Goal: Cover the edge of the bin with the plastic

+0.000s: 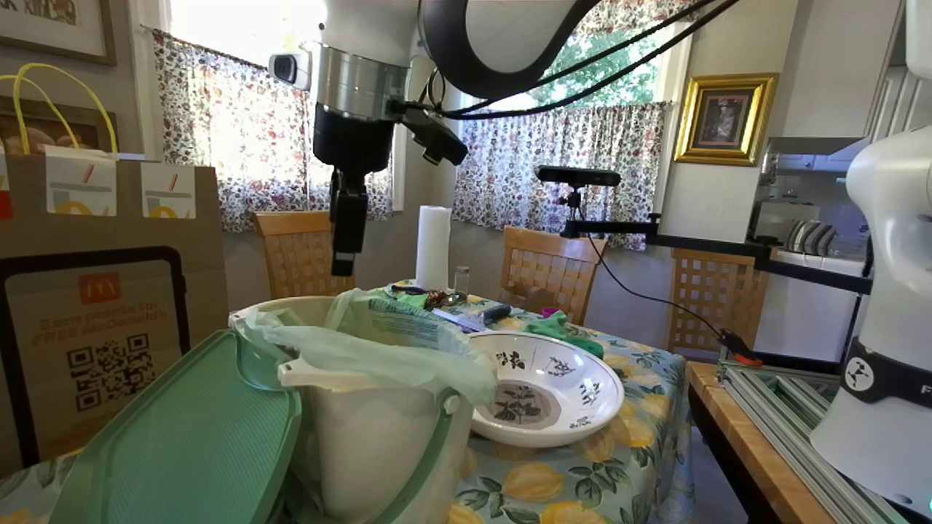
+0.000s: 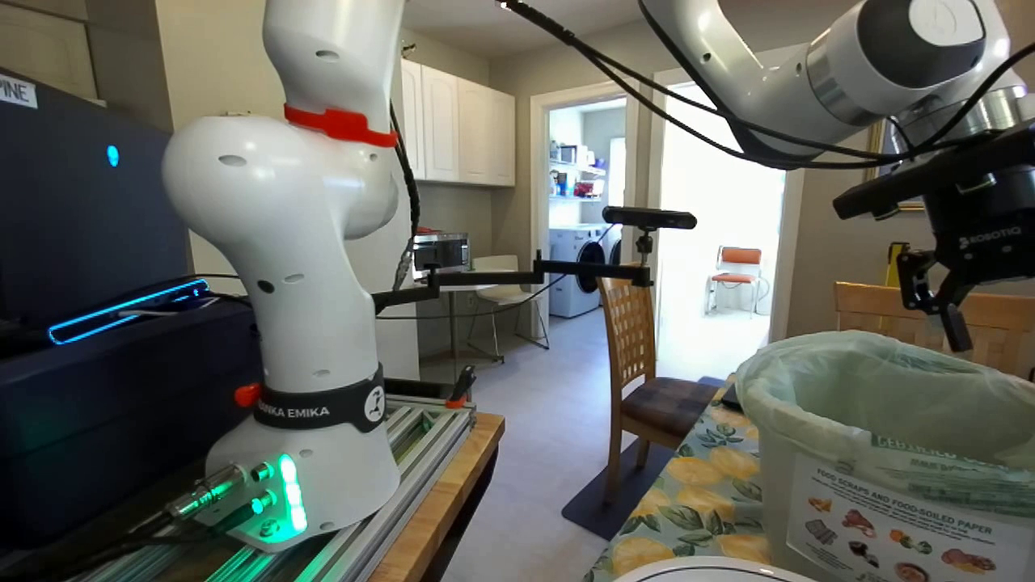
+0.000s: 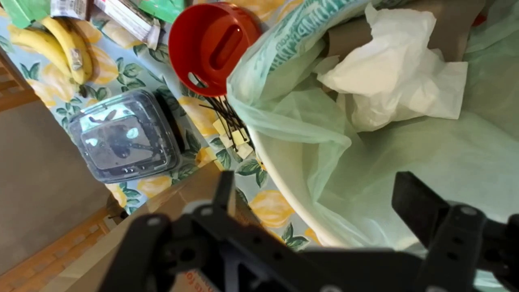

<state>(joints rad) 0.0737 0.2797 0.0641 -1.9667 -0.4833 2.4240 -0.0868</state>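
In an exterior view, the gripper (image 1: 348,255) hangs above the bin (image 1: 378,451), seen nearly side-on, so the gap between its fingers cannot be read there. The plastic (image 1: 393,356) sags across the bin's mouth and folds over part of the rim, leaving a stretch of cream rim exposed. A mint-green lid (image 1: 189,437) hides part of the bin's side; the base is cut off below. The bin also covers part of a patterned dish (image 1: 542,434).

In an exterior view that takes in the arm's base (image 2: 315,469), the bin runs off the frame, plastic draped over its visible rim, the lettering only partly legible.

In the wrist view, the fingers (image 3: 417,207) stand wide apart, blurred. The plastic overlaps the rim higher up; lower, the rim is uncovered. Crumpled white paper (image 3: 397,77) inside partly hides a brown piece (image 3: 458,28), hard to identify.
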